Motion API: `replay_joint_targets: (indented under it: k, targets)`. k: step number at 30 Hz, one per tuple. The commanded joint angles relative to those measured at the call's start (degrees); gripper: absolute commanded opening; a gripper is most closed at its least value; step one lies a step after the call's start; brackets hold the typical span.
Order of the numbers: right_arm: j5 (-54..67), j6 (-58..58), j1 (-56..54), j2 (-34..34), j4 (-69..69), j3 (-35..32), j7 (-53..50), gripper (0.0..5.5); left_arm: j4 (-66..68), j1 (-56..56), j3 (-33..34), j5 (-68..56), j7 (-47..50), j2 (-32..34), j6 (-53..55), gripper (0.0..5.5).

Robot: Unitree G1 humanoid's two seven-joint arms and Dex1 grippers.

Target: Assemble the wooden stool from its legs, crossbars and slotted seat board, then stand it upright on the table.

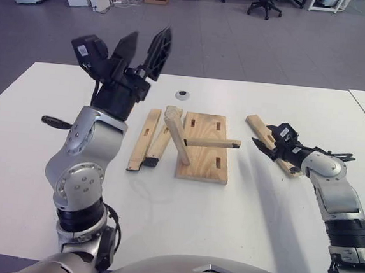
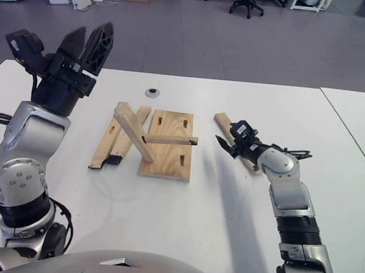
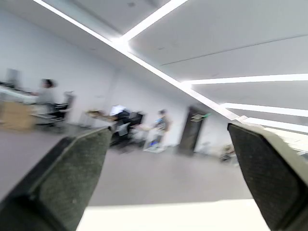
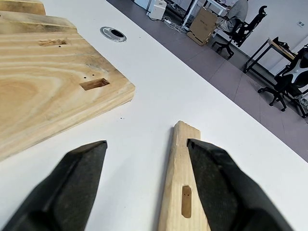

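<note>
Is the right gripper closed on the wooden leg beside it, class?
No, the right gripper is partly open, and the leg lies loose on the table.

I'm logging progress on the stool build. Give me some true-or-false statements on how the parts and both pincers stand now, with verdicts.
1. The left pincer is raised, open and empty. True.
2. The right pincer is shut on a leg. False: it is open, low beside the loose leg lying right of the seat board.
3. The seat board lies flat on the table. True.
4. The stool stands finished and upright. False: a tilted leg with a crossbar is over the board, and two more legs lie left of it.
</note>
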Motion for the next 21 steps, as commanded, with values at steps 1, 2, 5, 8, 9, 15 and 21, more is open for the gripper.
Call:
replay_joint_targets:
  k: [1,2,5,8,9,15,21]
  targets:
    - [-0.1,-0.6,-2.6,0.1,2.4,-1.5,-2.1,3.10,11.2,6.1,-7.0,11.1,-3.8,6.8,2.9,4.41]
    - [-0.2,-0.7,-2.9,0.2,3.2,-1.7,-2.6,3.10,14.0,7.0,-8.9,12.6,-5.8,7.3,2.8,4.41]
    - [-0.6,-1.4,-3.7,0.5,5.5,-1.5,-3.7,3.10,23.5,7.9,-15.9,18.4,-12.4,8.7,1.0,4.41]
    - [-0.7,-1.7,-4.0,1.4,6.6,-0.7,-4.3,3.10,31.5,6.2,-19.8,22.7,-16.0,8.1,0.1,4.41]
    - [-0.5,-1.7,-4.2,1.8,6.8,-0.6,-4.5,3.10,33.0,5.8,-20.2,23.4,-16.6,7.6,0.6,4.41]
    - [-0.6,-1.9,-4.3,2.7,7.6,-0.1,-5.1,3.10,36.6,6.4,-20.8,26.1,-18.3,6.4,4.1,3.42]
    - [-0.9,-1.9,-4.7,3.7,7.6,0.7,-5.6,3.10,35.2,7.2,-22.2,32.7,-17.8,9.4,7.1,2.29]
